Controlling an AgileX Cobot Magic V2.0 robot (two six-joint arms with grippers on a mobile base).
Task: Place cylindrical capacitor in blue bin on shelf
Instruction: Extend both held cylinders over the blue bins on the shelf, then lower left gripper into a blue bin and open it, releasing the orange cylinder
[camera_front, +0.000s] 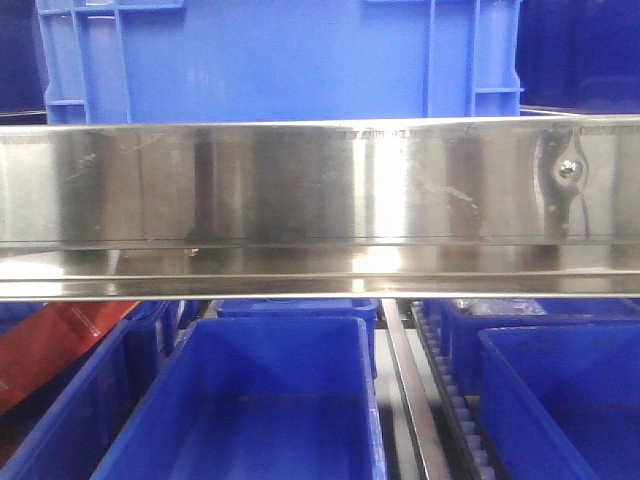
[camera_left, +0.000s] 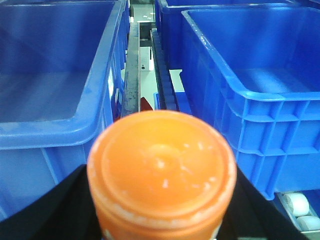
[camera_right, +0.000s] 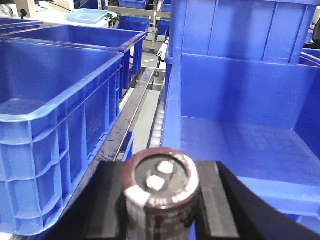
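My right gripper (camera_right: 161, 202) is shut on the cylindrical capacitor (camera_right: 161, 185), a dark brown cylinder with a pale stripe and two silvery terminals on top. Black fingers (camera_right: 112, 200) flank it on both sides. It is held above the gap between two blue bins, with one bin (camera_right: 60, 100) to the left and one bin's floor (camera_right: 250, 145) to the right. My left gripper (camera_left: 161, 210) is shut on an orange-capped bottle (camera_left: 161, 165), between two other blue bins (camera_left: 50, 90) (camera_left: 260, 75). The steel shelf's front rail (camera_front: 300, 200) crosses the front view; neither gripper shows there.
Below the rail stand blue bins (camera_front: 260, 400) (camera_front: 570, 400), parted by a metal divider and roller track (camera_front: 420, 400). A blue crate (camera_front: 280, 60) sits on the upper tier. A red packet (camera_front: 50, 345) lies in the far-left bin.
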